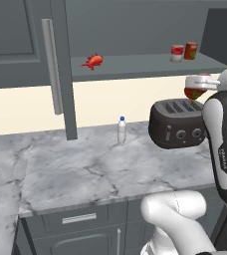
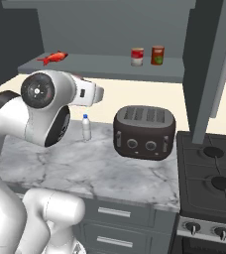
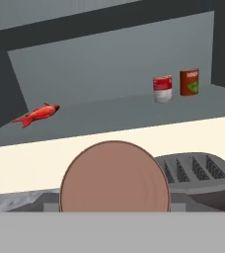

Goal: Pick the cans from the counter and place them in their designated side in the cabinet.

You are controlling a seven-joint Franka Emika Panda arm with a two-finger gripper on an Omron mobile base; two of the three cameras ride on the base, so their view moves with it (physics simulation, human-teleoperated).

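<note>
Two cans stand side by side at the right end of the cabinet shelf (image 1: 135, 65): a cream-white one with a red band (image 1: 177, 53) (image 2: 137, 56) (image 3: 162, 89) and a dark red one with a green patch (image 1: 190, 50) (image 2: 157, 55) (image 3: 189, 81). My gripper (image 1: 197, 85) hangs in front of and below the shelf, short of the toaster and to its left, shut on an orange-red can (image 1: 195, 92). The brown round end of that can (image 3: 114, 178) hides my fingertips in the hand view. The marble counter (image 1: 85, 169) (image 2: 80, 168) lies below.
A dark toaster (image 1: 177, 122) (image 2: 144, 131) (image 3: 198, 170) sits beyond the hand, to its right. A small clear bottle (image 1: 121, 130) (image 2: 86, 128) stands on the counter. A red fish (image 1: 93, 61) (image 2: 53, 58) (image 3: 35, 115) lies on the shelf's left. Open door with bar handle (image 1: 51, 69); stove (image 2: 209, 173) at right.
</note>
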